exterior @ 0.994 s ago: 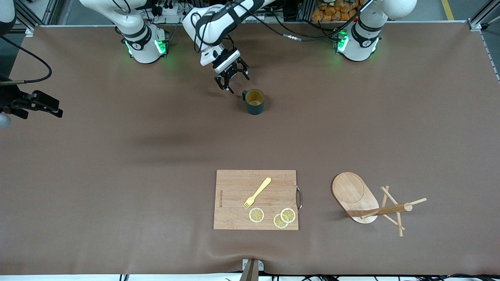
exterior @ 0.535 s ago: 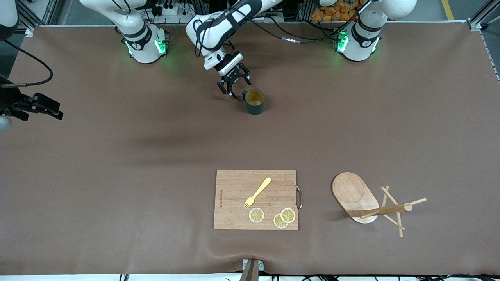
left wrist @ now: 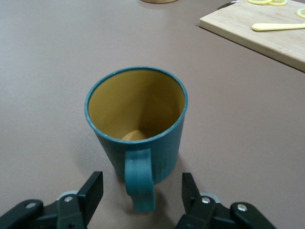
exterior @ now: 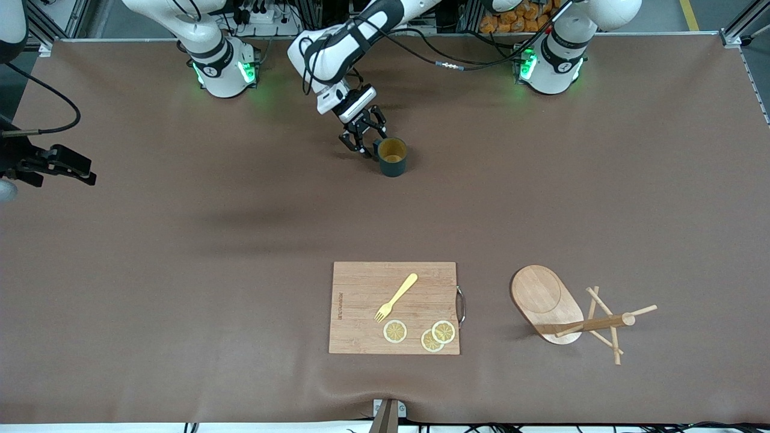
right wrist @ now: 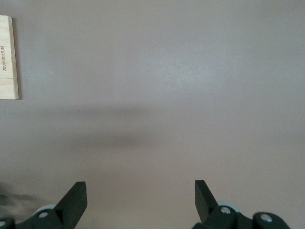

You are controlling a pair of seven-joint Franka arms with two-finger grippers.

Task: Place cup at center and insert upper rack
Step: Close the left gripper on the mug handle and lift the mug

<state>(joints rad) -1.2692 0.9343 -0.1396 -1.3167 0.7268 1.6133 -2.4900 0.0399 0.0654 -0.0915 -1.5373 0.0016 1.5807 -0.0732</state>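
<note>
The cup (exterior: 393, 157) stands upright on the brown desk (exterior: 180, 252), toward the robots' edge near the middle, its loop handle (left wrist: 140, 179) pointing at about ten o'clock in the front view; the left tool (exterior: 363, 142) is down at that handle, its two fingers (left wrist: 90, 191) straddling it with a gap on each side, partly open and gripping nothing. The upper rack (exterior: 571, 313) stands upright toward the left arm's end, nearer the front camera, at about four o'clock from the cup, its flat base resting on the desk. A wooden cutting board (exterior: 394, 308) lies at six o'clock from the cup, well apart, carrying a yellow fork (exterior: 396, 297) and three lemon slices (exterior: 421, 334); nothing stands between cup and board. The right tool (exterior: 66, 165) waits over the bare desk at the right arm's end, fingers (right wrist: 76, 198) spread wide and empty.
</note>
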